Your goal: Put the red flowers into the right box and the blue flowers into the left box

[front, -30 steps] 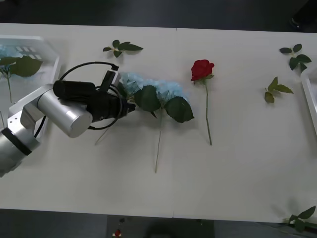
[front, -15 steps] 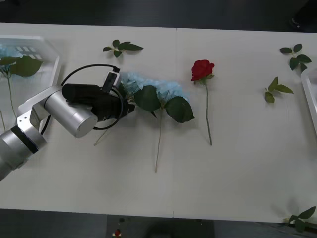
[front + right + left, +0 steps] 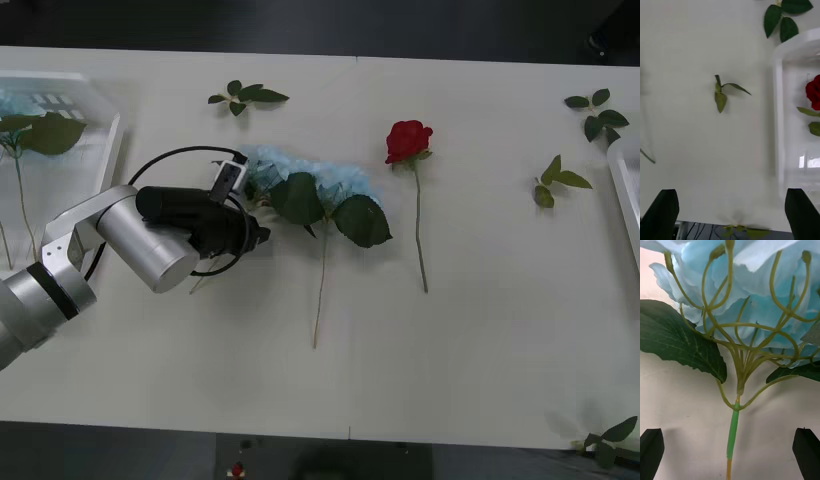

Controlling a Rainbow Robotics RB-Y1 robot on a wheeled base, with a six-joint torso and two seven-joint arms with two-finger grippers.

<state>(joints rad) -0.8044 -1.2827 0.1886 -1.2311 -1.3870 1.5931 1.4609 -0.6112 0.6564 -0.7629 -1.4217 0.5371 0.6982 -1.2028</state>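
Two pale blue flowers (image 3: 310, 185) lie side by side mid-surface, fluffy clusters over broad dark green leaves, thin stems trailing toward the robot. The left gripper (image 3: 730, 453) sits low at the nearer cluster's stem, fingers (image 3: 651, 453) spread wide and grasping nothing. One of the red flowers (image 3: 408, 140) lies just beside them. The right gripper (image 3: 732, 215) hovers released beside the right box (image 3: 779, 112), which holds a red bloom. The left box (image 3: 100, 150) holds another blue flower.
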